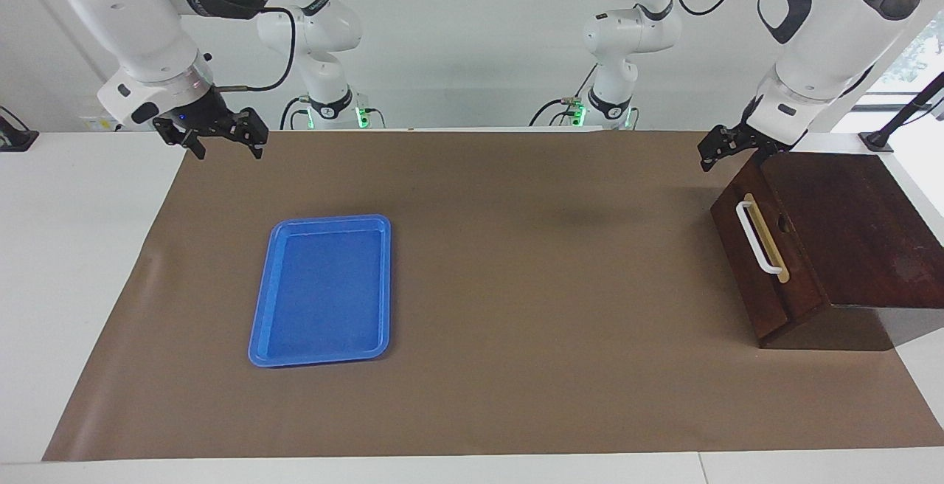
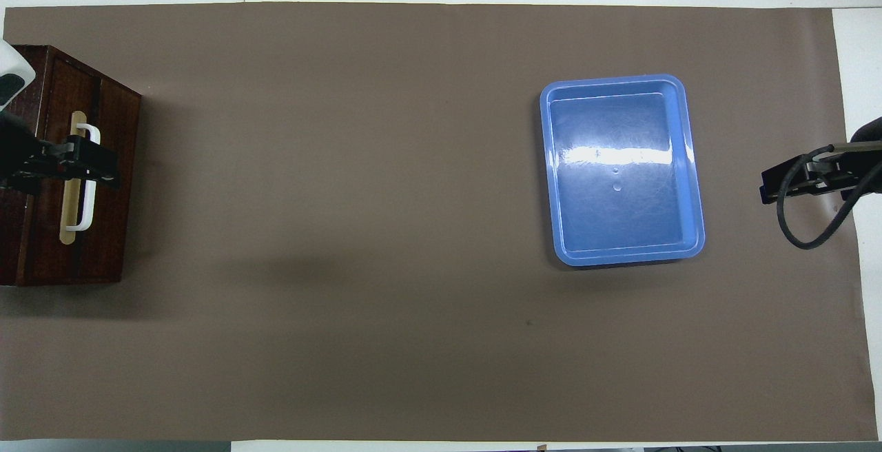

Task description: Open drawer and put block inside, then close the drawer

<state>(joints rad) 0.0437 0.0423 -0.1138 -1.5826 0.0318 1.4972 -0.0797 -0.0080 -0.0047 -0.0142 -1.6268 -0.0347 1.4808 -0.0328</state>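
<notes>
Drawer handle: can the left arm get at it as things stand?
Probably yes. The left claw hangs open in the air in front of the drawer, high above its handle, and nothing stands between it and the white handle, which faces the bare mat.

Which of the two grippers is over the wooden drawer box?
The left gripper: it hangs high by the middle of the drawer box's front, above the handle. The right gripper hangs over the brown mat's edge, near the blue tray.
</notes>
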